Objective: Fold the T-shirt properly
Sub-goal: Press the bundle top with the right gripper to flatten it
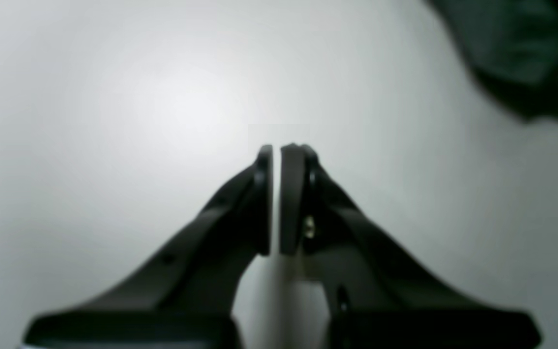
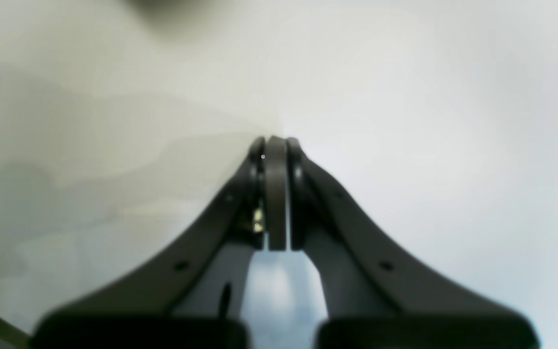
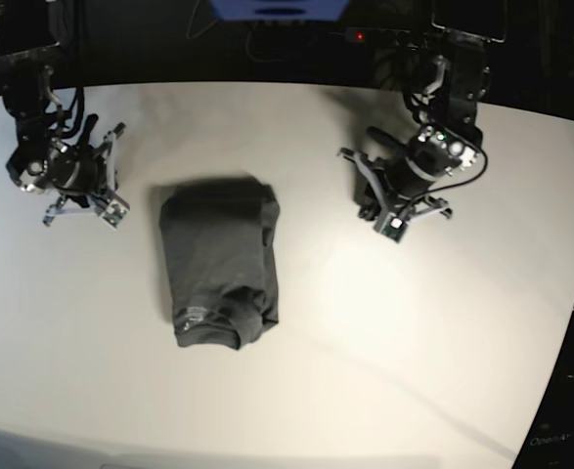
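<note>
Both pincers sit pressed together and empty: left pincer (image 1: 276, 194), right pincer (image 2: 276, 194). Between them the folded T-shirt (image 3: 220, 262) lies on the white counter (image 3: 414, 322), well apart from each.

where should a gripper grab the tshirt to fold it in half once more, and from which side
Probably the rolled end nearest the camera of the T-shirt, coming from above. The garment lies as a narrow, long bundle on the table, so lifting that end toward the far edge would halve it. Both the left gripper and right gripper are shut, off the cloth.
</note>
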Robot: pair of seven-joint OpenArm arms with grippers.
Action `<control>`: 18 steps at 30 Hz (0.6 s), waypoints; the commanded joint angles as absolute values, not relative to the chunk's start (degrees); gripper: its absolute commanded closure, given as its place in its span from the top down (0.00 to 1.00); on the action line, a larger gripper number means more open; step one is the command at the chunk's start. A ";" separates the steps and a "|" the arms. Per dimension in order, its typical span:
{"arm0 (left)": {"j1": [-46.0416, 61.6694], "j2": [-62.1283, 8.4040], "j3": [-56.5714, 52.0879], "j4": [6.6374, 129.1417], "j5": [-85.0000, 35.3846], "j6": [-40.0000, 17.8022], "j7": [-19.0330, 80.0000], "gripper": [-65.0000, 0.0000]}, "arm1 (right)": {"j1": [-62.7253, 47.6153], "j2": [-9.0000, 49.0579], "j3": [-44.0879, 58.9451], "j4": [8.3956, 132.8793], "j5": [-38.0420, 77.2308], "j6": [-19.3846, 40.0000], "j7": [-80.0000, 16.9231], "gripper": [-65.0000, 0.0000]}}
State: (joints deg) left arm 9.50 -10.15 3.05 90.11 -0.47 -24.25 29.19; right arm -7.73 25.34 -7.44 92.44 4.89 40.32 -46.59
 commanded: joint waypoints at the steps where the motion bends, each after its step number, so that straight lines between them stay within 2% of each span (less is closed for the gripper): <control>1: 10.51 -10.59 2.68 91.82 -1.19 -24.75 28.09 0.05 | -6.29 26.07 -7.52 93.32 5.14 40.00 -45.76 0.00; 7: 16.04 -12.44 -0.75 95.69 -1.19 -24.75 28.26 0.05 | -5.93 23.16 -8.75 93.41 5.14 40.00 -45.76 0.00; 18: 21.41 -12.53 -4.88 96.66 -1.19 -26.15 28.00 0.05 | -2.86 21.41 -18.77 93.41 5.14 40.00 -45.85 0.00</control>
State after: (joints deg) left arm 21.47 -12.23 -4.80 95.74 -1.13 -26.24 28.08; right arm -3.31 20.91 -19.07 92.82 4.86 39.86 -46.33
